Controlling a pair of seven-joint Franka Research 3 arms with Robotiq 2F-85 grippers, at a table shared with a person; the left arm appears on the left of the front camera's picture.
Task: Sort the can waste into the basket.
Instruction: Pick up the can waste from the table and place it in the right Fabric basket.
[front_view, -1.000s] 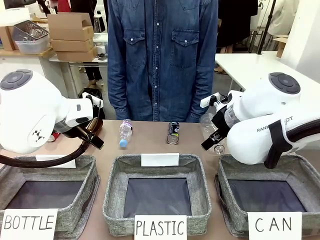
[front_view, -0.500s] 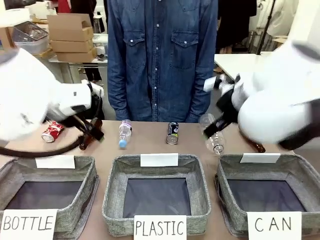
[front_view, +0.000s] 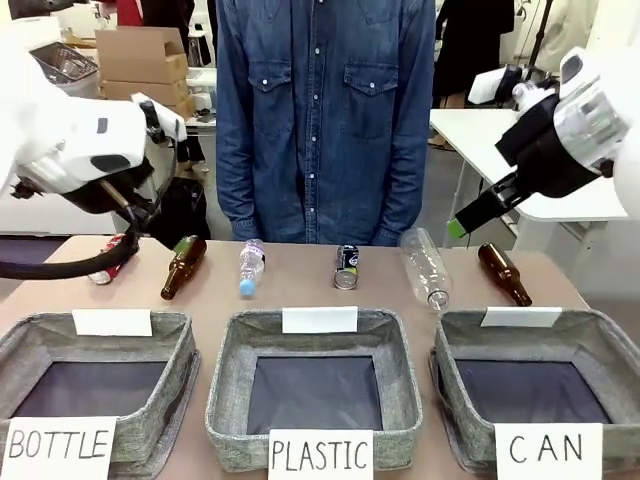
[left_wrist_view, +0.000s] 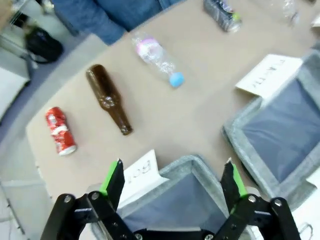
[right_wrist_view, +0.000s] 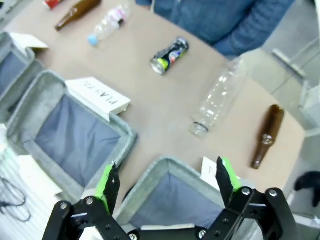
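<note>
Cans are left lying on their sides in the far row on the table, where they can be reached from above. The red can is set at the robot's left end and the black can near the middle, both well apart from the basket signed CAN at the right. Nothing is held: the left jaws and the right jaws are spread wide above the baskets. Compared with a second ago, both arms are raised and drawn back, and the brown bottle at the right is uncovered.
</note>
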